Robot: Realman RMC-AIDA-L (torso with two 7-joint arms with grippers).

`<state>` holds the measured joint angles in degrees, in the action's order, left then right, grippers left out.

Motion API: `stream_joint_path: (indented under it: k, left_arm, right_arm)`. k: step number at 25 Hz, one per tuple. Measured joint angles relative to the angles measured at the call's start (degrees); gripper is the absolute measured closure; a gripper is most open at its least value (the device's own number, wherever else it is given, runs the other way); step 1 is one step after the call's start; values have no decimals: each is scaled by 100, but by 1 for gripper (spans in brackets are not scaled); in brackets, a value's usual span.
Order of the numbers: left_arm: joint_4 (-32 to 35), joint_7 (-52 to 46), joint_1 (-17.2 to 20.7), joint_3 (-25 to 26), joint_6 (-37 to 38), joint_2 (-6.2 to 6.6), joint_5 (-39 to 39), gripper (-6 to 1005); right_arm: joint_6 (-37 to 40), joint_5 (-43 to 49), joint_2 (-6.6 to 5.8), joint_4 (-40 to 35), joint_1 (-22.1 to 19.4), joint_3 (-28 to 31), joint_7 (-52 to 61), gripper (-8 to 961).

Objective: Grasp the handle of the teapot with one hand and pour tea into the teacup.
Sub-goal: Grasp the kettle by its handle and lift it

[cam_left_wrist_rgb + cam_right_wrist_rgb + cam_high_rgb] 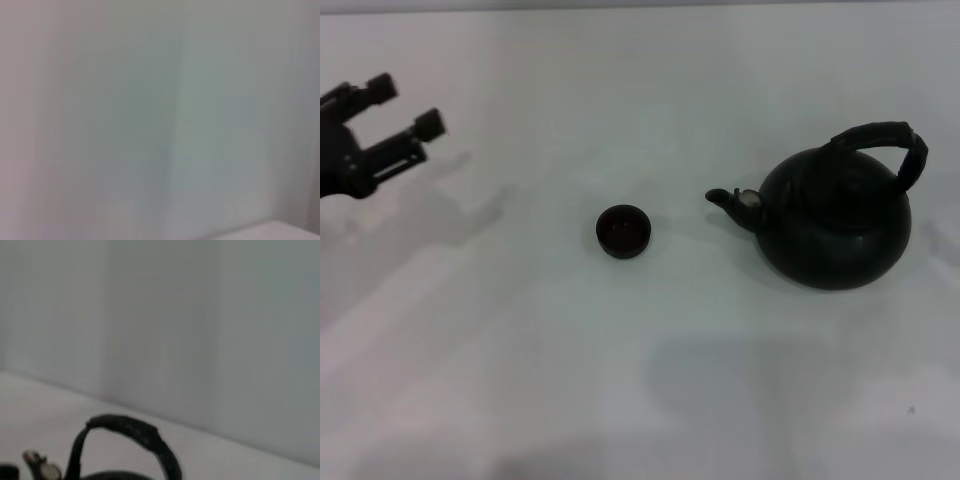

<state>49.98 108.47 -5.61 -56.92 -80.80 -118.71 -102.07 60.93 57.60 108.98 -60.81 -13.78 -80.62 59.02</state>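
Head view: teapot [835, 220] stands upright on the white table [520, 380] at the robot's right, its handle [885, 143] arched over the top and free of any grip, spout pointing toward the teacup [623, 231], which sits near the middle, apart from the pot. Left gripper [408, 110] hovers at the far left edge, well apart from both, fingers spread and holding nothing. Right gripper is not visible; right wrist view shows only the handle and spout tip from nearby.
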Motion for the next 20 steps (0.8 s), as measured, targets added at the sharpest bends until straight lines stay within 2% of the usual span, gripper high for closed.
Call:
stream_joint_path:
  k: [3,4,5,9,13,20]
  left_arm:
    - [-557,570,-11,266,-137,2,-327,220]
    - [-675,660,-23,311,-155,3,-371,220]
    - [-775,754,-36,326,-166,3,-404,220]
    - [-904,858,-19,376,-147,8,-443,221]
    - [-948,879,47,426,-178,1,-533,222]
    - [-990,887,98,431,-228,-3,-636,223]
  right_arm:
    - [-99,1029,524,-708,-137,373,247,85]
    - [-46,1203,629,-719,-99,456,258,85]
    - [-11,1270,664,-699,-44,469,285,86]
    - [9,1305,607,-338,391,392,546,89]
    - [2,1390,600,124,810,440,549,92]
    - [-201,1473,599,567,1153,468,495,97]
